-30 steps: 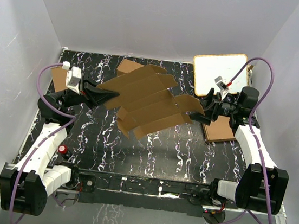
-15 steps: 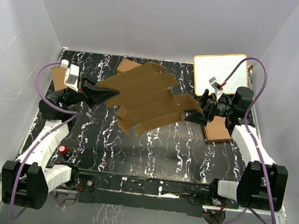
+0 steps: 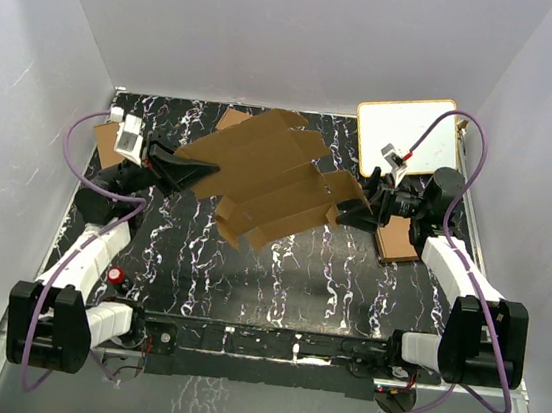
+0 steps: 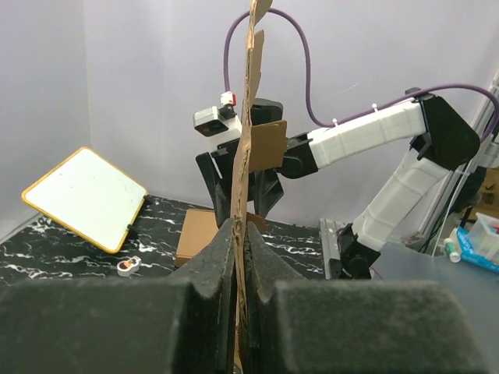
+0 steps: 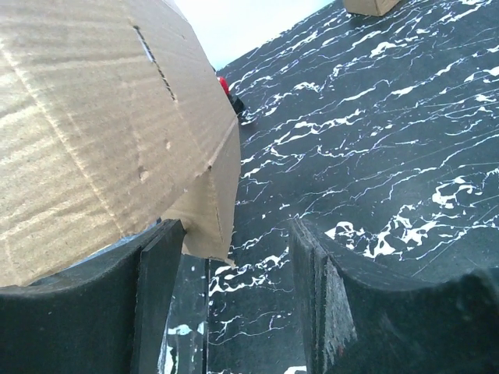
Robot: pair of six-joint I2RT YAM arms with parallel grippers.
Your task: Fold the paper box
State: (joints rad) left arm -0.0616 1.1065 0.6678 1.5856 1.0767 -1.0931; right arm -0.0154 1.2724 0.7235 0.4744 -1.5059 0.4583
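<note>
The paper box [image 3: 269, 181] is a wide brown die-cut sheet with creases and flaps, held in the air over the black marbled table [image 3: 298, 270]. My left gripper [image 3: 200, 169] is shut on its left edge. In the left wrist view the sheet [image 4: 248, 117] stands edge-on, pinched between the fingers of that gripper [image 4: 242, 234]. My right gripper [image 3: 348, 210] is at the sheet's right flap. In the right wrist view its jaws [image 5: 234, 241] stand open; a corner of the sheet [image 5: 86, 132] rests against the left finger [image 5: 160, 273], and the right finger is apart from it.
A whiteboard [image 3: 405, 137] lies at the back right. A brown pile of sheets [image 3: 397, 244] sits under the right arm. Short brown cartons sit at the back [image 3: 234, 119] and far left [image 3: 107, 146]. A small red object [image 3: 115, 275] lies by the left arm.
My right gripper has moved left, closing in on the sheet's right flap. The left gripper has stayed about where it was, still holding the sheet.
</note>
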